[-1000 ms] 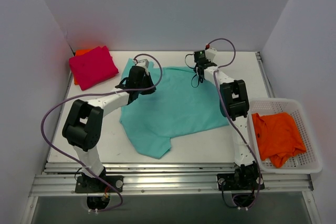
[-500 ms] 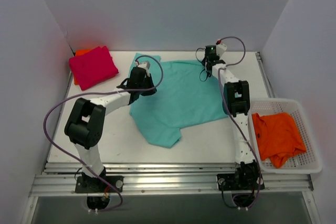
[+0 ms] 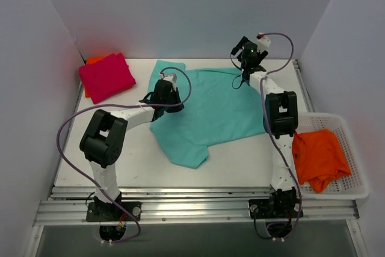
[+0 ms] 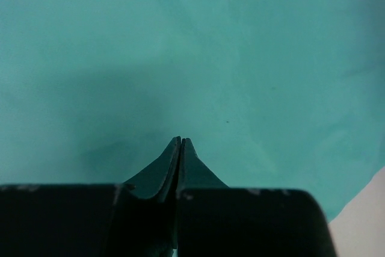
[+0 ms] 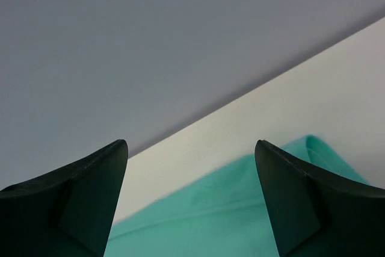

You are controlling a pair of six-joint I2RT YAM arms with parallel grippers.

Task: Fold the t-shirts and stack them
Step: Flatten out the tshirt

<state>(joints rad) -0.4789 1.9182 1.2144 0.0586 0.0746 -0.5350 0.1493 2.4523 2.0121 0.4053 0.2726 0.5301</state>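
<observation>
- Teal cloth fills my left wrist view. The teal shirt [image 3: 210, 109] lies spread and a little rumpled across the middle of the tabletop [image 3: 120, 161].
- My left fingers [image 4: 180, 141] are pressed tip to tip, low on the shirt's left part. I think nothing is caught between them, though the view is too close to be sure.
- My right fingers [image 5: 190, 144] are spread wide with nothing between them, raised over the shirt's far edge near the back wall.
- The pink shirt [image 3: 107, 76], folded, sits at the far left corner on top of a folded orange shirt [image 3: 90, 61], of which only an edge shows.
- A loose orange shirt [image 3: 319, 157] lies crumpled in the white basket [image 3: 355, 192] just right of the tabletop.
</observation>
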